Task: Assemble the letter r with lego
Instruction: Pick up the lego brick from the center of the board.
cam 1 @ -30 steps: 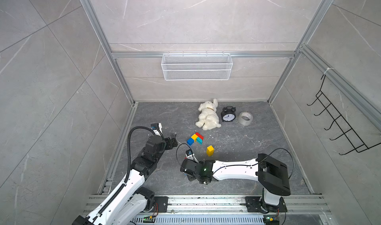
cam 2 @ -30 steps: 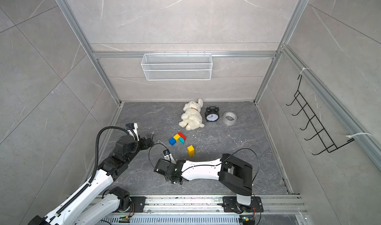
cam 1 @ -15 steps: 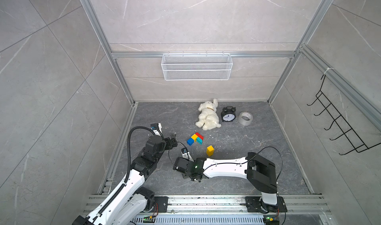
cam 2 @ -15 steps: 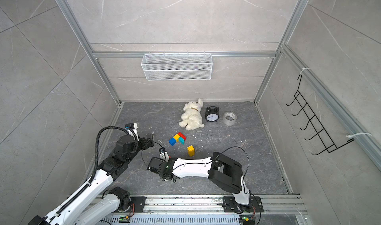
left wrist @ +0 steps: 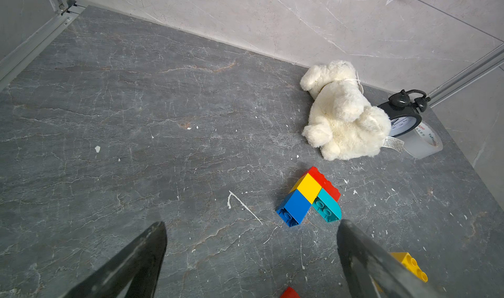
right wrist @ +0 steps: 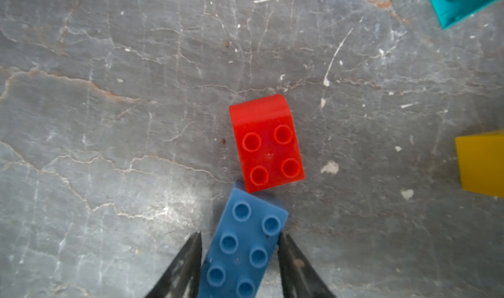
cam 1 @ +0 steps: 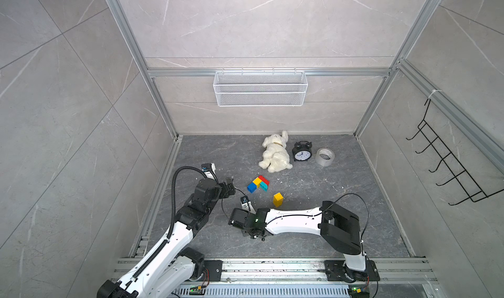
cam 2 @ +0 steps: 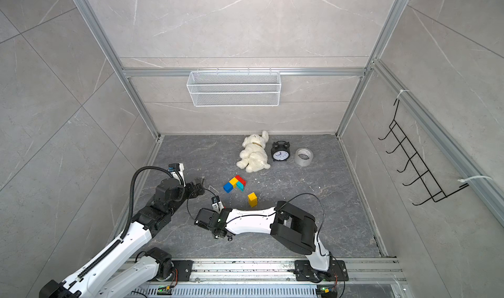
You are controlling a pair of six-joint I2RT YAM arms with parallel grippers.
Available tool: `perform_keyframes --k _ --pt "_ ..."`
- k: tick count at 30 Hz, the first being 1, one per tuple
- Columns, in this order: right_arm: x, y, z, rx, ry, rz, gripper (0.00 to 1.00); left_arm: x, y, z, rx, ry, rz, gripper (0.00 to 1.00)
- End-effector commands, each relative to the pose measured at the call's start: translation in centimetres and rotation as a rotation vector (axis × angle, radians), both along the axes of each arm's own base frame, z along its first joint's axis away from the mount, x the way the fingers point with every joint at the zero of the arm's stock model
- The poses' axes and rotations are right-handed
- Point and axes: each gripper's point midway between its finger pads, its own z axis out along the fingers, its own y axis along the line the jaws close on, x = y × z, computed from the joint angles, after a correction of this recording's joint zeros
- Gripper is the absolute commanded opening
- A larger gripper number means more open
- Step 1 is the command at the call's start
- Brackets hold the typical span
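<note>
Joined lego (cam 1: 258,184) (cam 2: 235,184) of blue, yellow, red and teal bricks lies flat mid-floor, also clear in the left wrist view (left wrist: 308,195). A yellow brick (cam 1: 278,199) (left wrist: 409,264) stands alone nearer the front. In the right wrist view my right gripper (right wrist: 240,236) is part open around a blue brick (right wrist: 245,244), studs up on the floor. A corner of this brick touches a red brick (right wrist: 267,144) with one rounded edge. The right wrist (cam 1: 240,219) hides both bricks in both top views. My left gripper (cam 1: 230,183) (left wrist: 251,224) hangs open and empty, left of the joined lego.
A white plush toy (cam 1: 275,153), a black alarm clock (cam 1: 301,153) and a tape roll (cam 1: 324,156) sit near the back wall. A wire basket (cam 1: 260,92) hangs on that wall. A black hook rack (cam 1: 447,168) is on the right wall.
The right arm has swung a little to the left, low over the floor, and its jaws have narrowed around the blue brick. The left arm has stayed still.
</note>
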Motion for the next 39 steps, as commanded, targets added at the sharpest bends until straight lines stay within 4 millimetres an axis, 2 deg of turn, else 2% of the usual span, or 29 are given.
perform_keyframes --k 1,8,17,20,25,39 --pt "-0.1 -1.1 -0.4 -0.007 0.009 -0.001 0.45 0.6 0.2 1.2 0.013 -0.037 0.011 1.0" --pt "-0.1 -1.9 -0.3 -0.012 -0.018 0.045 0.45 0.8 -0.1 0.8 0.008 -0.027 0.002 1.0" --pt "0.7 -0.6 1.3 0.032 -0.083 0.131 0.5 0.8 0.2 0.7 0.018 -0.025 0.009 1.0" --pt "0.8 -0.1 1.1 0.042 -0.076 0.158 0.48 0.8 0.1 0.5 0.019 -0.016 0.009 1.0" --pt "0.8 -0.6 0.4 0.022 -0.052 0.148 0.44 0.8 0.2 0.3 0.027 -0.011 0.008 1.0" --pt "0.5 -1.4 -0.6 -0.018 -0.039 0.158 0.44 1.0 0.0 -0.2 0.024 0.008 0.008 1.0"
